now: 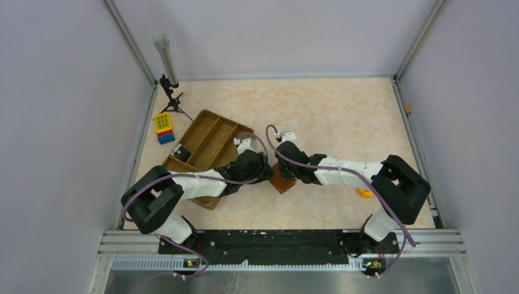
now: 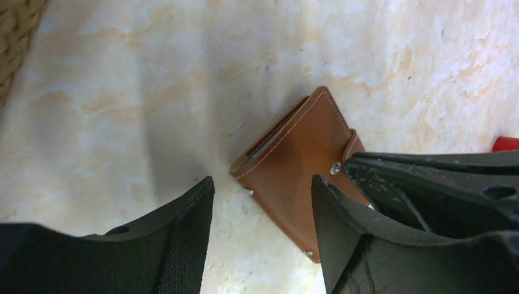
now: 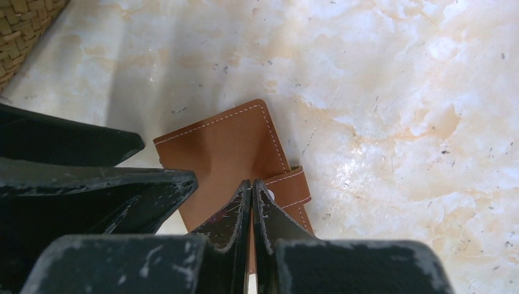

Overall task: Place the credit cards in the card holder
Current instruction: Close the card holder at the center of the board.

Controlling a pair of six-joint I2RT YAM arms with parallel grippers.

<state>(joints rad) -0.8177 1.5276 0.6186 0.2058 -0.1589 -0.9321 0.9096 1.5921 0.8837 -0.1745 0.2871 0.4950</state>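
Left wrist view: the card holder, brown with pale stitching, lies flat on the table. It sits just ahead of the left gripper, and its near edge runs behind that gripper's right-hand finger.
Holder's mouth: a dark glossy sliver shows in the open edge. It may be a card already tucked in, but I cannot be sure.
Left gripper: wide open and holding nothing.
Right gripper: fingers pressed together, tips down on the holder beside its snap strap. Nothing is visible between them.
Progress: no loose credit cards appear in any view. This is probably late in the task, or between cards, with the holder being steadied.
Top and wrist views: both arms meet over the holder, and a woven tray lies to its left.
Wrist views only: the stitching, the strap and the slot edge.
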